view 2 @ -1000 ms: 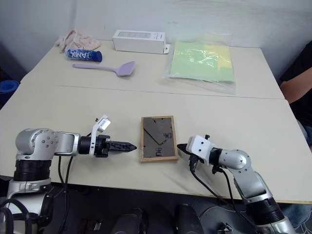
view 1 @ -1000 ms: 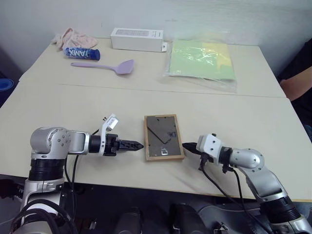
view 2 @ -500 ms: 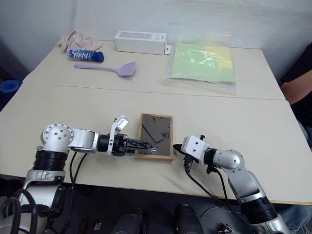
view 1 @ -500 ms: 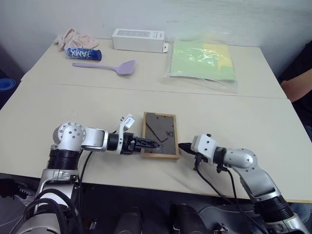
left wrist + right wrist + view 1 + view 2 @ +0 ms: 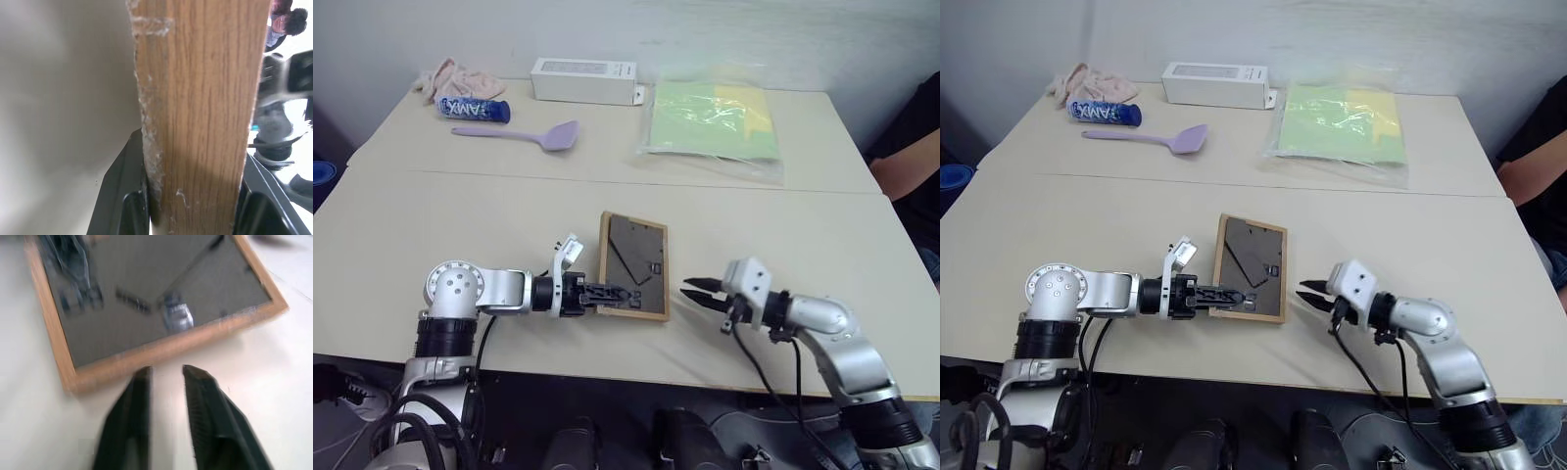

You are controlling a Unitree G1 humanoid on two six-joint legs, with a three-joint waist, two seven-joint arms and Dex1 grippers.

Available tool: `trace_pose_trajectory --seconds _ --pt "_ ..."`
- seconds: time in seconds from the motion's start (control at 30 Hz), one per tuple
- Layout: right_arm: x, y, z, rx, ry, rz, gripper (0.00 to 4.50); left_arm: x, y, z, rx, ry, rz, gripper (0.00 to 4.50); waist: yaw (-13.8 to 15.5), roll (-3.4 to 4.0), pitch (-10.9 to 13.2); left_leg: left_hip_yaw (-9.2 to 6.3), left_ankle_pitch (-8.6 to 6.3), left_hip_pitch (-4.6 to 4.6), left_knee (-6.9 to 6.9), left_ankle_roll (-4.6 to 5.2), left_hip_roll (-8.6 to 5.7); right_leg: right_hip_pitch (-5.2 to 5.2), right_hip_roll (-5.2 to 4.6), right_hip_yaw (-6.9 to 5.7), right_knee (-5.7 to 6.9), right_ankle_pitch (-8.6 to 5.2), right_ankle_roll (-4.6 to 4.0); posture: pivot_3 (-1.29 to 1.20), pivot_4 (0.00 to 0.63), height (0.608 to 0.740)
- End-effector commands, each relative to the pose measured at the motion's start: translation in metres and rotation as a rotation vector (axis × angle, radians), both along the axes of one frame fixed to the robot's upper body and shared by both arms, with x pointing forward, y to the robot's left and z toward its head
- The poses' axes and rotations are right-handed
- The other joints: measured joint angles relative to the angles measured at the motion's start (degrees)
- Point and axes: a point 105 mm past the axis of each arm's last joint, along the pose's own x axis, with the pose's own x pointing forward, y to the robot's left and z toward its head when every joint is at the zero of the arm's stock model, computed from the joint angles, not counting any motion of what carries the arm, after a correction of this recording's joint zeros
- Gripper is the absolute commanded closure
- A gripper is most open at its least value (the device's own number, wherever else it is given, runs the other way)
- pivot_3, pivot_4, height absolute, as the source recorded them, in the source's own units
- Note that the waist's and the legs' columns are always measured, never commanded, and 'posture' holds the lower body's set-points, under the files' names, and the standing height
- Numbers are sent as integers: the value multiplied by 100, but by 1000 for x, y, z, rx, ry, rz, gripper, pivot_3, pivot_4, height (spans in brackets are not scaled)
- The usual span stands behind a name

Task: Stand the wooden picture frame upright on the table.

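Pale beige table (image 5: 460, 211) fills your view, its seam crossing mid-picture. At lower centre the wooden picture frame (image 5: 636, 257) shows its dark back, its picture side hidden. Your left gripper (image 5: 612, 293) clamps the frame's near-left edge; your right gripper (image 5: 697, 291) hangs slightly parted, empty, just right of it.

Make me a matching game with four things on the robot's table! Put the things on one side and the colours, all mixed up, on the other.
Things:
1. spatula
2. box
3. cloth
4. wooden picture frame

Colours:
A. white
B. light wood with a dark back
C. purple
D. pink

Right pairs: 1-C, 2-A, 3-D, 4-B
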Motion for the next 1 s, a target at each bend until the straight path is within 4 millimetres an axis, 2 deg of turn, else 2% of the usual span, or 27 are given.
trace_pose_trajectory --seconds 0.03,0.13,0.23,0.4,0.53,0.63,0.77,0.9,1.0 --pt "-8 19 31 127 72 115 2224 4 7 -5 116 -195 -1 3199 -3 1 0 0 0 4 -1 -1 1 2 1 0 0 -1 -1 0 150 740" --pt "-5 31 38 139 114 140 1180 0 6 -7 122 -267 -53 3199 17 0 0 1 0 5 -3 -2 1 3 -1 3 -2 -2 -4 0 150 740" --pt "4 44 37 121 128 141 75 -3 5 -5 97 -299 -80 3199 23 0 0 0 -2 0 -5 2 1 -1 -5 3 -6 -2 -4 0 150 740" --pt "3 56 35 109 138 201 30 -1 5 -4 98 -323 -88 3199 23 0 0 -1 -4 -5 -9 8 1 -6 -8 3 -9 -2 -4 0 150 740" --pt "-19 62 48 145 159 342 30 6 9 4 34 -276 -26 3199 22 0 0 -3 -5 -5 -10 12 2 -6 -10 3 -7 -2 -4 0 150 740" --pt "-31 54 49 120 135 379 30 7 13 7 17 -260 -15 3199 25 0 0 -6 -7 -14 -9 16 2 -12 -11 1 -8 -2 -4 0 150 740" --pt "-35 43 47 80 64 365 30 6 15 11 -20 -237 -22 3199 27 -1 0 -7 -10 -16 -12 20 1 -11 -13 0 -15 -2 -4 0 150 740" --pt "-25 29 43 24 -151 288 30 1 16 23 -127 -155 -36 3199 16 -1 1 -5 -10 -18 -20 20 1 -13 -11 -2 -24 -2 -3 0 150 740" --pt "-15 12 47 12 -287 210 30 -5 18 33 -201 -32 -66 3199 17 -9 5 -2 -9 -19 -16 20 1 -16 -8 0 -16 -1 -2 0 150 740"
